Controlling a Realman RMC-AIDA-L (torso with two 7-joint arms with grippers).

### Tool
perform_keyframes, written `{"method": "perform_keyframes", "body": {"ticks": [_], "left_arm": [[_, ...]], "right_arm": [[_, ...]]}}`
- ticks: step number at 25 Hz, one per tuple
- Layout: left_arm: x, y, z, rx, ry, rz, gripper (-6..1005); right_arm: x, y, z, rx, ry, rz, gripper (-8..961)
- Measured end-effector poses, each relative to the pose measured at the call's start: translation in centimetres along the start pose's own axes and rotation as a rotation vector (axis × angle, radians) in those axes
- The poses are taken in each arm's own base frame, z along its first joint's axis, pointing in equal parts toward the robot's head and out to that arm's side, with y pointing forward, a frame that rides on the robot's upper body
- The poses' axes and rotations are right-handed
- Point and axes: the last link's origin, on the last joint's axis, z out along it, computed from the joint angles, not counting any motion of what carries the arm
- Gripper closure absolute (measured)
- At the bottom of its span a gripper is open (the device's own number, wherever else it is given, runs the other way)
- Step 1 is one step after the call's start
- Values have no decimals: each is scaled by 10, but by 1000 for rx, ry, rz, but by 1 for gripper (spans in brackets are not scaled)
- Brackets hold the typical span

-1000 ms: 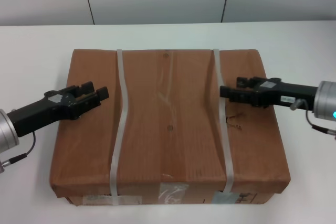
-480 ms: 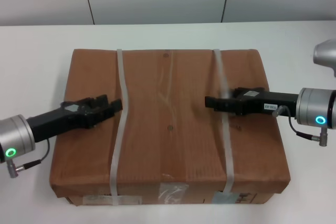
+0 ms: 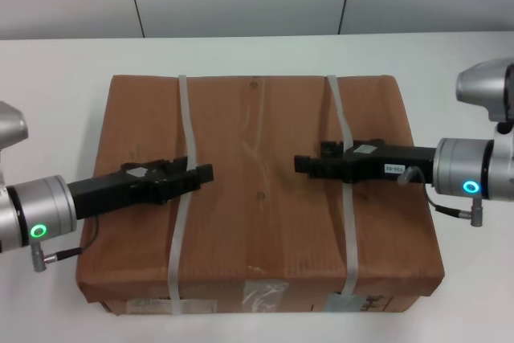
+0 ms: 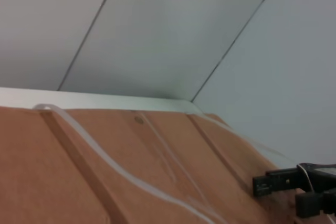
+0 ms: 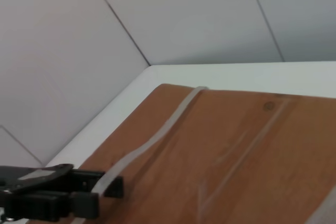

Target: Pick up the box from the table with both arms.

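Both grippers reaching in over the box top, no lift begun.

Nearest edge: the box (image 3: 261, 190) is sitting flat on the table (image 3: 56, 70), pale labels (image 3: 265, 293) facing the robot. Mid-top: the left gripper (image 3: 201, 174) is lying across the left strap (image 3: 183, 190), the right gripper (image 3: 303, 165) across the right strap (image 3: 341, 190), tips pointing at each other, well apart. Both pairs of fingers are spread, the left only partly. Judgement: the carton is far too wide to pinch, so each gripper should be hooking its own strap at matching spots, then both rising level and together so the box is not tipping. Far edge: bare table, grey wall.
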Motion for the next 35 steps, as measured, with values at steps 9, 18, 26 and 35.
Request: {"method": "perform_keyframes", "body": {"ticks": [9, 18, 26, 35], "left_arm": [[3, 9, 15, -55, -82, 32, 431], [20, 14, 27, -89, -92, 69, 479], [23, 12, 26, -77, -70, 72, 731], [19, 15, 25, -97, -64, 79, 910]], "right_arm": [[-8, 4, 9, -5, -6, -31, 136], [-23, 12, 19, -36, -14, -84, 137], [-22, 13, 17, -35, -67, -151, 327], [-15, 14, 9, -42, -141, -185, 464]]}}
